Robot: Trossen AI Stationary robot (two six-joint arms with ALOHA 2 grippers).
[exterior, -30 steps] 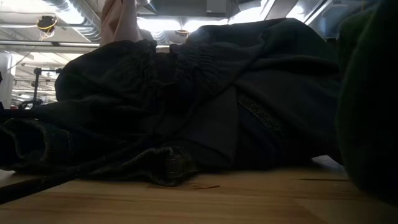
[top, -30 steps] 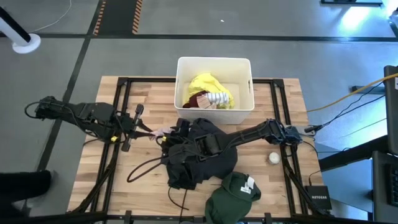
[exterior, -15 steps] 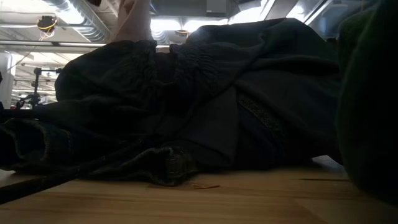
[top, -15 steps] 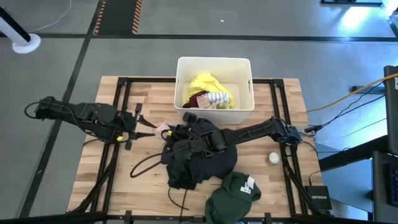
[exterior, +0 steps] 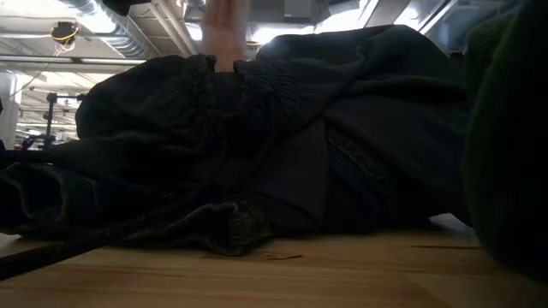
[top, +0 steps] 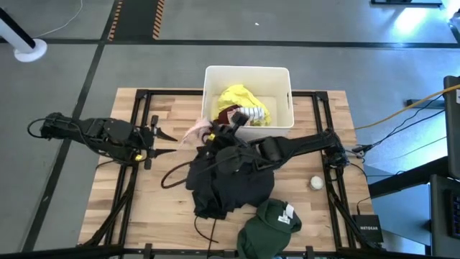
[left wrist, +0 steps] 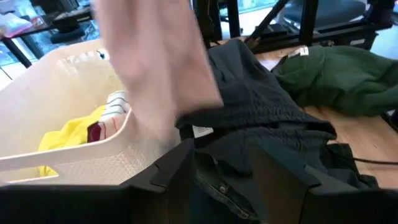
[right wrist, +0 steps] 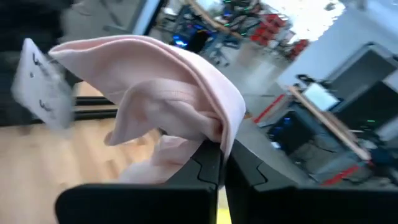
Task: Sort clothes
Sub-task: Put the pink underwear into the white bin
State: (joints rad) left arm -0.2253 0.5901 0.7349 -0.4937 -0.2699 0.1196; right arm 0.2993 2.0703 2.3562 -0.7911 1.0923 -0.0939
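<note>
My right gripper point(right wrist: 221, 148) is shut on a pale pink cloth point(right wrist: 155, 81) with a white label and holds it up by the white bin's near left corner point(top: 210, 129), above the black clothes point(top: 230, 173). The pink cloth also hangs in the low view point(exterior: 224, 34). My left gripper point(top: 164, 135) stands open to the left of it, with nothing between its fingers point(left wrist: 180, 168). A dark green garment point(top: 269, 223) lies on the near edge. Yellow and maroon clothes point(top: 241, 104) lie in the bin. My right gripper pinches a bunched fold of the pink cloth point(right wrist: 208, 134) between its two fingers, which come nearly level from the table's right. The cloth drapes slack over and in front of the fingertips, lifted clear of the black clothes and the table.
The white bin point(top: 287, 93) stands at the far middle of the wooden table point(top: 129, 208). A small white ball point(top: 316, 183) lies at the right. A dark cord point(top: 172, 180) from the black pile loops onto the table. Black frame bars run along the edges.
My left gripper has opened, let go of the pink cloth and drawn back a little toward the table's left. My right gripper has risen and gone toward the bin with the pink cloth, which is now lifted clear of the black pile.
</note>
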